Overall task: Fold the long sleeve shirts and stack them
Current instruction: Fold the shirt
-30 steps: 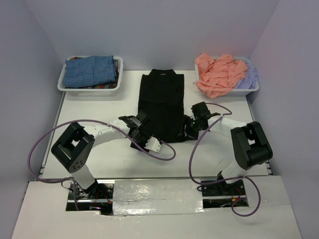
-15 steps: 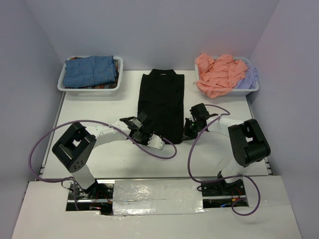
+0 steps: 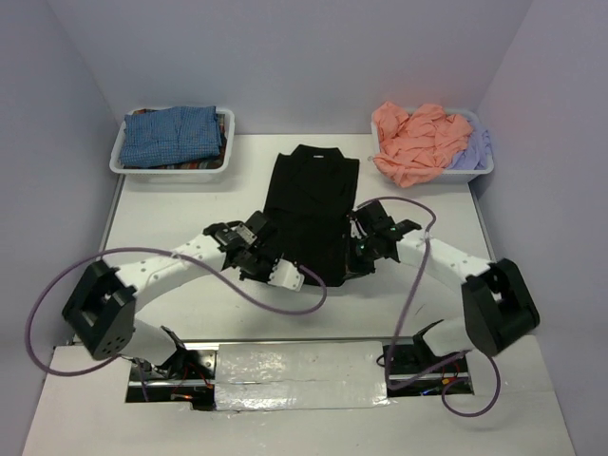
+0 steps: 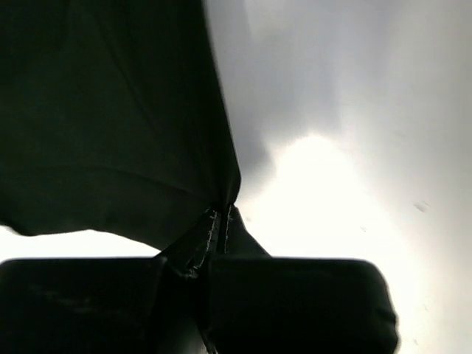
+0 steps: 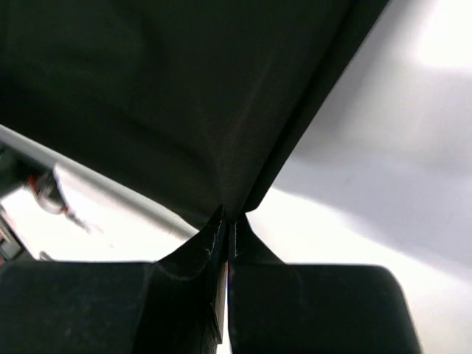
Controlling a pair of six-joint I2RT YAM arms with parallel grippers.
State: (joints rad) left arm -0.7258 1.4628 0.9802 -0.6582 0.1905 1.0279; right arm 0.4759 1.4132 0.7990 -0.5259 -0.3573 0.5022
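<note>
Top view, black shirt [image 3: 309, 199]: laid lengthwise on the table [image 3: 190, 214], between the two bins, collar at the far end, body already narrowed to a long panel.
Top view, left gripper [image 3: 270, 249]: set at the near left corner of the hem.
Top view, right gripper [image 3: 364, 245]: set at the near right corner, roughly level with the other.
Top view, other shirts: blue-checked shirt [image 3: 176, 135] seen folded in the left bin [image 3: 119, 163]; salmon-pink shirt [image 3: 418, 141] and lavender shirt [image 3: 477, 147] heaped in the right bin [image 3: 486, 171]; none touched.
Top view, step judged: near hem to be carried over toward the collar for a crosswise fold.
Left wrist view, left gripper [image 4: 221, 221]: jaws pressed together on a thin pinch of the black shirt [image 4: 110, 110]; cloth is drawn into creases at the pinch, pale table [image 4: 354, 147] showing to the right.
Left wrist view, method: hem to be raised only enough to clear the lower layer.
Right wrist view, right gripper [image 5: 227, 217]: jaws likewise clamped on an edge of the black shirt [image 5: 147, 88], table [image 5: 383, 147] visible beyond.
Right wrist view, method: both corners best moved together, at equal height and pace, hem kept taut between them, then laid square near the collar.
Right wrist view, risk: a small pinch may be lost if one side is pulled ahead; a skewed fold is then likely.
</note>
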